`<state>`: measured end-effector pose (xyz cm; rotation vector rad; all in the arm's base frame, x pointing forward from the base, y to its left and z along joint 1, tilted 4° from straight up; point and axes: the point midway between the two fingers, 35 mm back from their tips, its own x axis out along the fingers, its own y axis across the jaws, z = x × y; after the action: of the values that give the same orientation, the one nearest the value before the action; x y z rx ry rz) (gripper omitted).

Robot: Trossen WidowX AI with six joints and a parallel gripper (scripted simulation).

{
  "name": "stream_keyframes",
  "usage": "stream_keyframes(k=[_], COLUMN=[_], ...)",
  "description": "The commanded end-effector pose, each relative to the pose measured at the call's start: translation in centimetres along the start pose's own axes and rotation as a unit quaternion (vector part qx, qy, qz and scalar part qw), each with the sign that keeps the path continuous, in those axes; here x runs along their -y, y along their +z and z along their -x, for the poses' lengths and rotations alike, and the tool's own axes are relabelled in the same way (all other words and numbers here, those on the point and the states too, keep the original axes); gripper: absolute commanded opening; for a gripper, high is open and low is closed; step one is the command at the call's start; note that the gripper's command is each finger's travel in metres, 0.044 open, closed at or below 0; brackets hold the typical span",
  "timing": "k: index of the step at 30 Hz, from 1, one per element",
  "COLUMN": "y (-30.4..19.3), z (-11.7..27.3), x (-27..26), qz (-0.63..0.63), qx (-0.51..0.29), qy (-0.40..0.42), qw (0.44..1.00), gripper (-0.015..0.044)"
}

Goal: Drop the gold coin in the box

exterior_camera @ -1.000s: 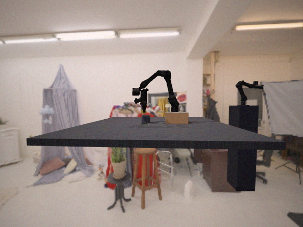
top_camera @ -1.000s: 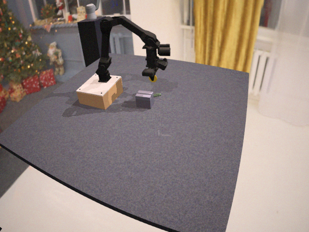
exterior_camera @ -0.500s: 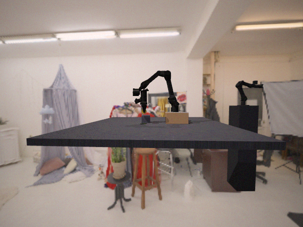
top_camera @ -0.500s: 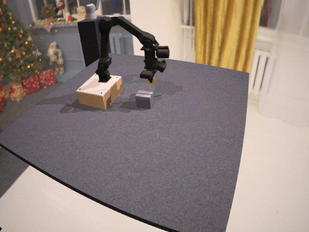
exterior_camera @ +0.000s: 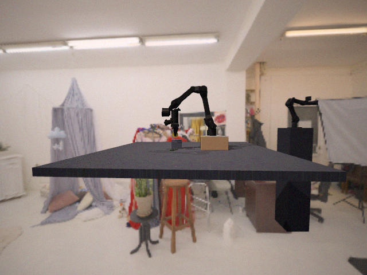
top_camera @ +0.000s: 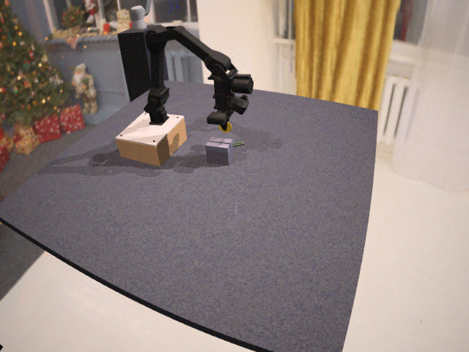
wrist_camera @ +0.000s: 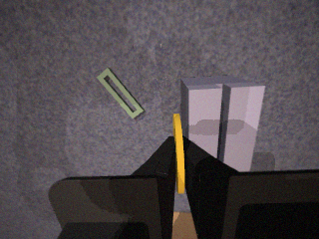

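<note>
My gripper (wrist_camera: 175, 141) (top_camera: 225, 127) (exterior_camera: 175, 134) is shut on the gold coin (wrist_camera: 178, 164) (top_camera: 228, 127), which stands edge-on to the wrist camera. The coin hangs in the air above the level of the grey box (top_camera: 218, 155) (exterior_camera: 176, 144) (wrist_camera: 203, 107). In the wrist view the coin is just left of the box, and the dark slot (wrist_camera: 222, 124) in the lid lies to its right, roughly parallel to it, slightly differently tilted. The green holder (wrist_camera: 121, 94) (top_camera: 238, 144) (exterior_camera: 173, 149) lies empty on the table, upper left of the coin in the wrist view. The slot's lower end is hidden by a finger.
The arm's base stands on a wooden block with a white top (top_camera: 141, 130), left of the grey box in the top view and right of it in the exterior view (exterior_camera: 214, 143). The dark table top (top_camera: 227, 246) (exterior_camera: 189, 162) carries all of these. A tall black pedestal (exterior_camera: 294, 145) stands beyond the table.
</note>
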<state>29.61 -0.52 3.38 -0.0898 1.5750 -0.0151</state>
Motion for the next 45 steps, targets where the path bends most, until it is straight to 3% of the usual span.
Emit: stream_keyframes(k=[1, 14, 45], y=[-0.3, -1.2, -1.3], z=[0.1, 0.1, 0.2], x=[1.2, 4.3, 4.4], qz=[0.001, 0.001, 0.001], qx=[0.003, 0.003, -0.001], qy=[-0.001, -0.002, 0.001], qw=[1.000, 1.000, 1.000], gripper=[0.0000, 0.0000, 0.0000])
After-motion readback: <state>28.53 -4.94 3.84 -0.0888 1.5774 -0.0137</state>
